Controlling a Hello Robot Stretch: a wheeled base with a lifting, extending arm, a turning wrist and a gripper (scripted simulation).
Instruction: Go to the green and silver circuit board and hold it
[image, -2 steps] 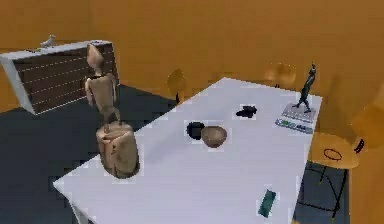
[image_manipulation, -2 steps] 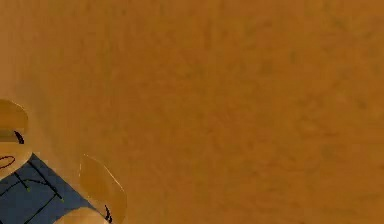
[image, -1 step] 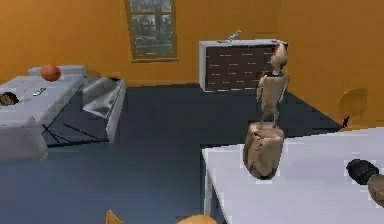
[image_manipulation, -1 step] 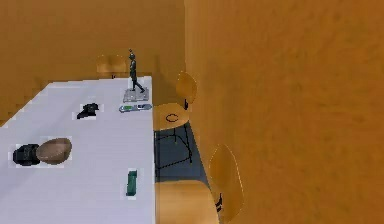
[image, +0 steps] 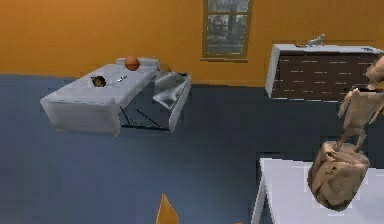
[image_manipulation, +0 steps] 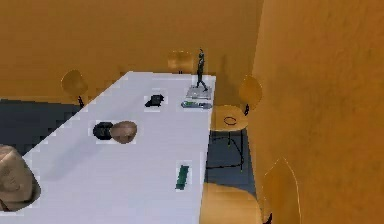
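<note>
Pincer: its state cannot be told from these pictures, so no bearing from it to the task's thing can be fixed by sight. Task's thing: a slim dark-green rectangular strip (image_manipulation: 182, 177) lies flat on the long white bench (image_manipulation: 110, 165) in the arm side view, close to the bench's right-hand edge and toward its near end, just beyond the back of a tan round-backed wooden chair (image_manipulation: 238, 205). By shape and colour it is judged the likeliest circuit board, though no silver can be made out on it. Its long axis runs almost straight up the picture, along the bench's length, with a slight lean. A second candidate, a flat grey slab with a green edge (image_manipulation: 197, 102), lies at the far end of the same edge beneath a dark upright figurine (image_manipulation: 201, 66), well apart from the strip. A small black object (image_manipulation: 154, 101) and a dark lump beside a brownish round lump (image_manipulation: 116, 132) lie nearer the bench's middle. Judgement: the coming move turns on bringing the pincer over the strip with its fingers across the short width, and the chair alongside may hinder the approach.
</note>
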